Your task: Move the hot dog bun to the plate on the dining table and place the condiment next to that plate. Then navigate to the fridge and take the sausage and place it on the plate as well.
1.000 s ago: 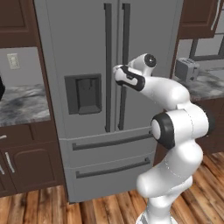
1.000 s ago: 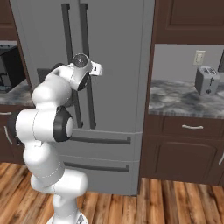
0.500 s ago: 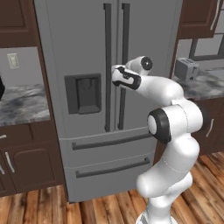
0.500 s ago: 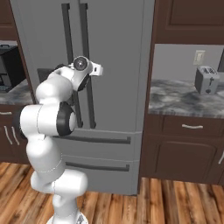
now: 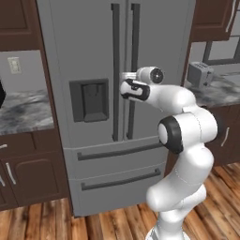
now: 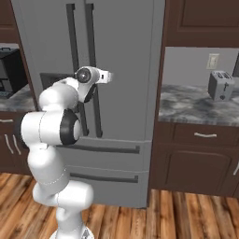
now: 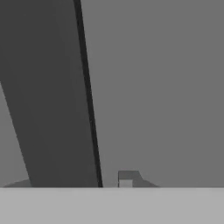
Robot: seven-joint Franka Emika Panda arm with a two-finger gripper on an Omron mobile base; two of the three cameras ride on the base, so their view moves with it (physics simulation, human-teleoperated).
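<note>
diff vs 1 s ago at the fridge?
The gripper has pushed in to the right-hand door handle of the fridge and shut on it; a second ago its jaws stood open. Both doors are still closed, and the base and the toaster have not moved.

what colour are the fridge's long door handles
Dark grey, darker than the silver-grey fridge; the door handles show best in the left base view.

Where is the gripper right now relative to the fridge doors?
In the left base view the gripper is up against the fridge, at the right door's handle beside the centre seam, right of the dispenser panel.
</note>
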